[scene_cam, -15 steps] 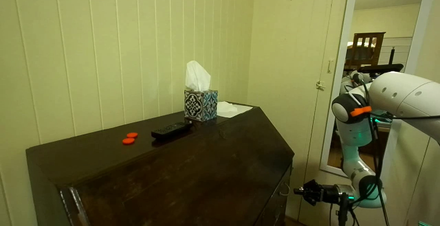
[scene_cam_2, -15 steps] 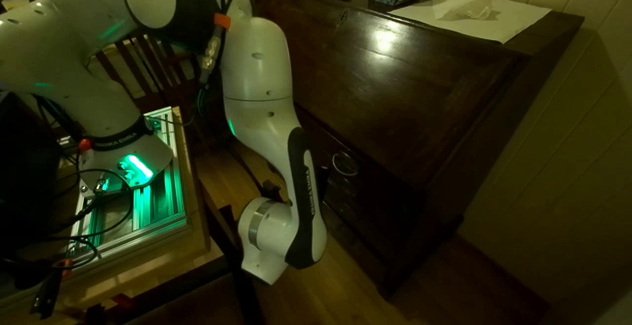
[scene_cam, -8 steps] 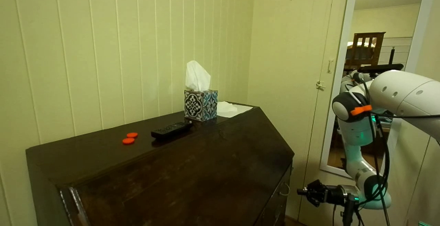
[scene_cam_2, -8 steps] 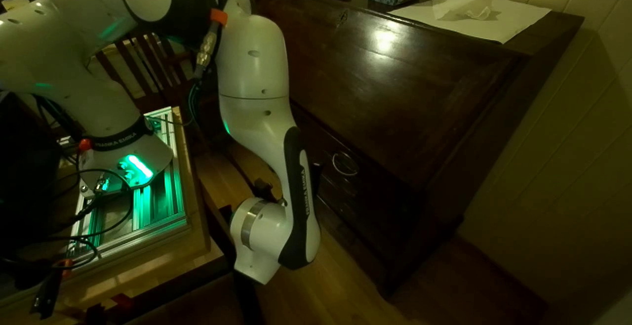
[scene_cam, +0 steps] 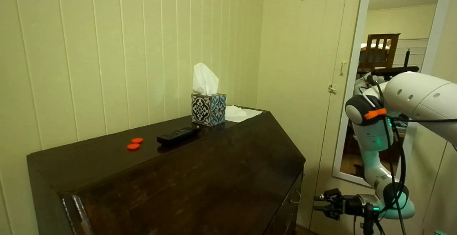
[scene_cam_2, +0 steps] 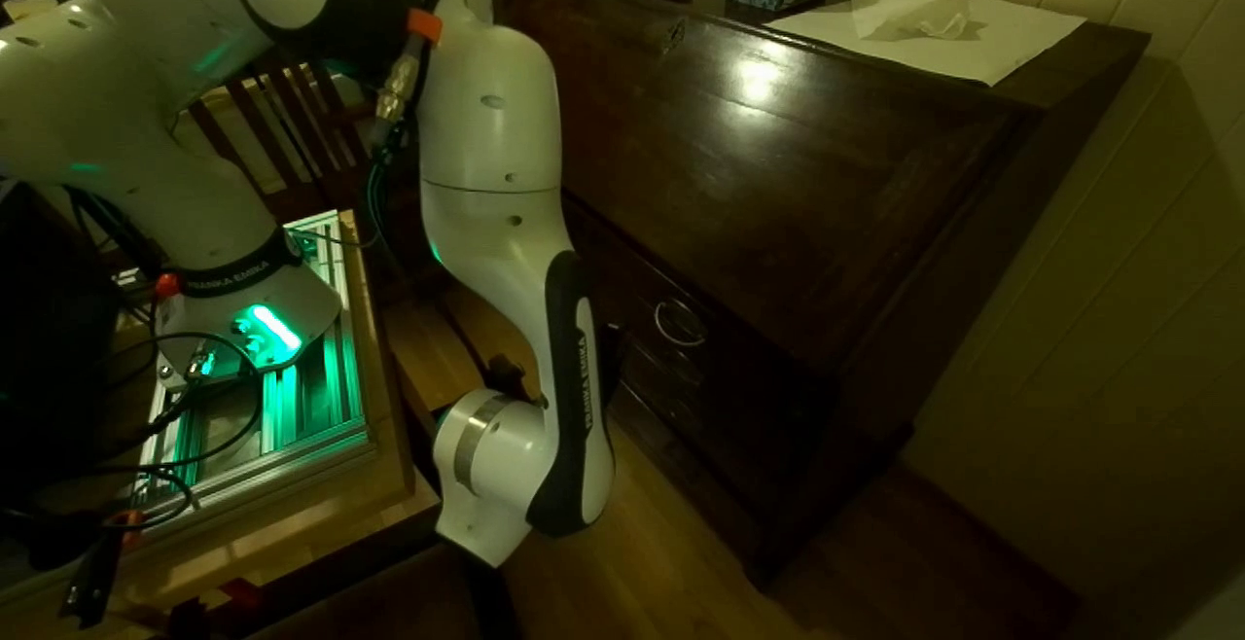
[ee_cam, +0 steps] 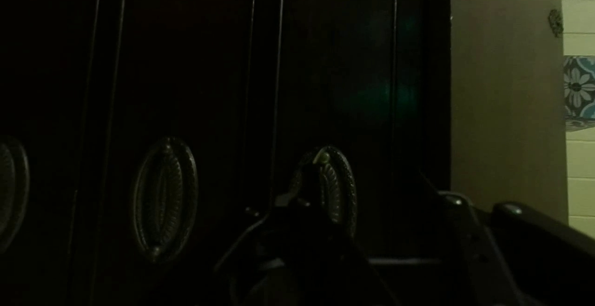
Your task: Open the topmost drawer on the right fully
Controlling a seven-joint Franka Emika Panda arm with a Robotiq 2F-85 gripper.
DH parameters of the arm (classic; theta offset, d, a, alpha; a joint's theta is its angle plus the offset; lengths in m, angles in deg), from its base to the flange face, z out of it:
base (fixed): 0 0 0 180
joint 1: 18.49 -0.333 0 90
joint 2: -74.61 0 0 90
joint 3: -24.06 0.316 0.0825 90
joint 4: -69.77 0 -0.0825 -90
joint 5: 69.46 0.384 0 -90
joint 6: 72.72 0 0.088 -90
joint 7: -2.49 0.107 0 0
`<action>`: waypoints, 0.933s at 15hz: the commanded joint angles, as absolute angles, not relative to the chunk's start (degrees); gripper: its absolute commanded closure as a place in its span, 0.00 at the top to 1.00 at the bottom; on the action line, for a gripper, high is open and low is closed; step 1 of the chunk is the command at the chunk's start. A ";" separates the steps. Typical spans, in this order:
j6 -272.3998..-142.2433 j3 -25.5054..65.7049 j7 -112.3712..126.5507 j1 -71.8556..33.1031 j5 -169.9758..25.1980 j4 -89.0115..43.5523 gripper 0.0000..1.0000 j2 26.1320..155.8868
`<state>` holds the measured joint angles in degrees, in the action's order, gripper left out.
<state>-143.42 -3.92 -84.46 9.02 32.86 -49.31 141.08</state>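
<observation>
The dark wooden desk's topmost drawer (ee_cam: 334,64) looks shut in the wrist view, which lies on its side. Its oval metal handle (ee_cam: 349,189) is partly hidden behind one finger; its ring also shows in both exterior views (scene_cam: 295,196) (scene_cam_2: 681,322). My gripper (scene_cam: 317,203) is open and empty, a short gap out from the handle and about level with it. In the wrist view, my gripper (ee_cam: 367,180) has one finger overlapping the handle and the other toward the slanted lid. In an exterior view the arm (scene_cam_2: 574,397) hides nearly all of the gripper.
Lower drawers with like handles (ee_cam: 165,199) lie below. On the desk top are a tissue box (scene_cam: 209,109), a remote (scene_cam: 177,135), two orange discs (scene_cam: 135,144) and white paper (scene_cam: 246,115). A mirror (scene_cam: 351,120) stands behind the arm. A chair (scene_cam_2: 282,124) stands behind the robot base.
My gripper has moved back away from the desk and handle. Its fingers, earlier seen as one tip, now show apart. The drawer has not visibly moved.
</observation>
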 commanded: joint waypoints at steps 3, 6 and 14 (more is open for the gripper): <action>-145.56 -3.68 -82.84 9.40 35.20 -49.74 0.93 139.35; -147.04 -2.52 -80.69 9.31 38.04 -47.92 1.00 139.70; -150.81 0.45 -77.23 8.65 42.02 -42.55 0.79 141.55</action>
